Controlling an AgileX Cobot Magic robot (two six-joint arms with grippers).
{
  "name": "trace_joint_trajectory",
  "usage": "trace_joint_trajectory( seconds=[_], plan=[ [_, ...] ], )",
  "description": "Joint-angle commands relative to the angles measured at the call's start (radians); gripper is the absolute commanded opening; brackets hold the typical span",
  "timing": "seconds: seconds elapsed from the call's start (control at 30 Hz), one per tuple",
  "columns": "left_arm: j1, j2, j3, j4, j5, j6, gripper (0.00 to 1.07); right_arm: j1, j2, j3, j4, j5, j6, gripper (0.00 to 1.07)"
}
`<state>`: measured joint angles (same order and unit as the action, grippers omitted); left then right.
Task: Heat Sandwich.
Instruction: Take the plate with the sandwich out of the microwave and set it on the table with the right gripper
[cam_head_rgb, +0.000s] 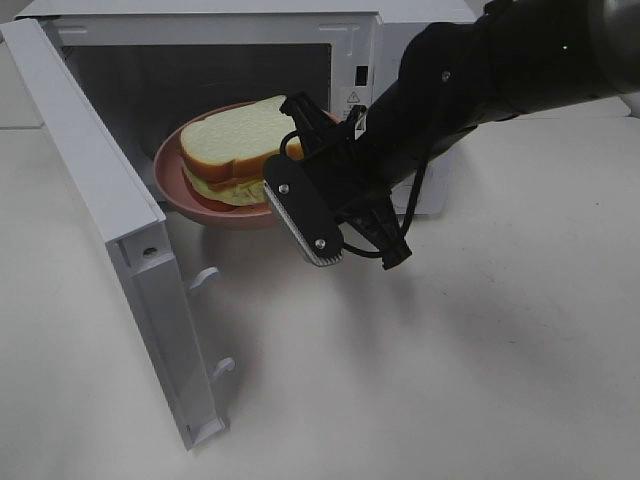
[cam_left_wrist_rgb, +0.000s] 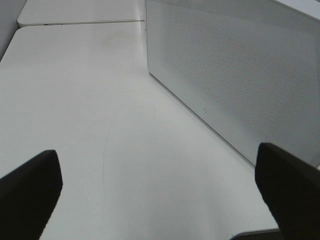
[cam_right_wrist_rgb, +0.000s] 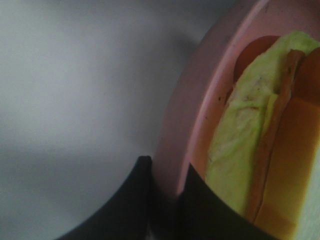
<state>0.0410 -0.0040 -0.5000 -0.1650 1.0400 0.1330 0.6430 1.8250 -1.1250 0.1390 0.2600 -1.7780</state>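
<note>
One sandwich of stacked white bread slices with orange-brown crust and pale green and reddish filling: we find it lying on one round pink plate, which sits at the mouth of the oven cavity, partly inside. One white microwave oven, boxy, its one door swung wide open on the left side. One right end effector, black, clenched on the plate's rim, one finger outside the rim and the other inside, beside the sandwich's filling edge. One left end effector, black, released with fingers spread wide and grasping nothing, hanging over the bare surface beside the oven's dotted open door. One white tabletop carries the oven.
</note>
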Motion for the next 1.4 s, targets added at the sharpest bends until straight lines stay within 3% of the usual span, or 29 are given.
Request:
trace_joint_trajectory(
  seconds=[0.03,0.43,1.4],
  plan=[
    [-0.004,-0.02,0.004,-0.008,-0.003,-0.003,1.01,-0.006,-0.036,0.017,0.006,-0.046,0.013,0.01],
    [-0.004,-0.02,0.004,-0.008,-0.003,-0.003,1.01,-0.006,-0.199,0.201,0.006,-0.077,0.029,0.01],
    [-0.004,-0.02,0.004,-0.008,-0.003,-0.003,1.01,-0.006,-0.532,0.482,0.003,-0.075,0.11,0.01]
  ],
)
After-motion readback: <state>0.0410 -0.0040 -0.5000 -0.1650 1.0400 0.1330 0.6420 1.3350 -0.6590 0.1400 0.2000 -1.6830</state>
